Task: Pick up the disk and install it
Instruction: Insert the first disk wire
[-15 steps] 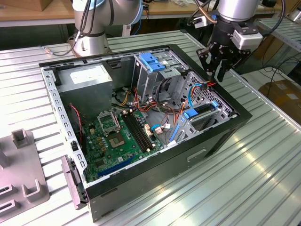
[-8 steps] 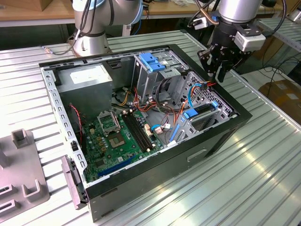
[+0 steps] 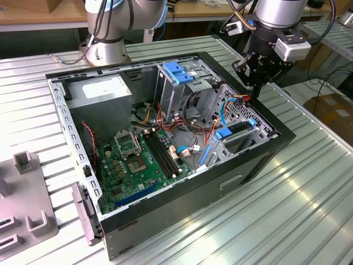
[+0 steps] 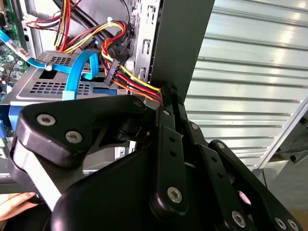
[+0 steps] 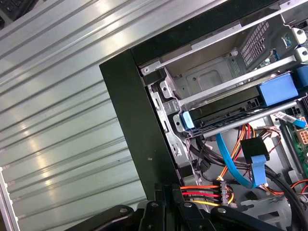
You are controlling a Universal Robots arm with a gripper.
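Observation:
The disk [image 3: 237, 128] lies flat in a slot of the perforated drive cage [image 3: 242, 113] at the exterior view's right end of the open computer case [image 3: 182, 204]. In the first wrist view the disk [image 5: 226, 113] shows as a dark edge between blue carrier ends, under the cage's metal shelves. My gripper [image 3: 255, 87] hangs above the case's far right corner, just outside the drive cage. Its fingers nearly meet in both wrist views, at the case wall [image 4: 166, 91] [image 5: 166, 191], still closing, with power wires right at their tips.
Red, yellow and orange power wires [image 5: 202, 193] and a blue flat cable [image 5: 255, 166] run close to the fingertips. A tall metal cage with a blue tab [image 3: 179, 72], the motherboard [image 3: 138, 160] and a power supply [image 3: 105, 91] fill the case. A grey fixture [image 3: 22, 204] sits on the ribbed table.

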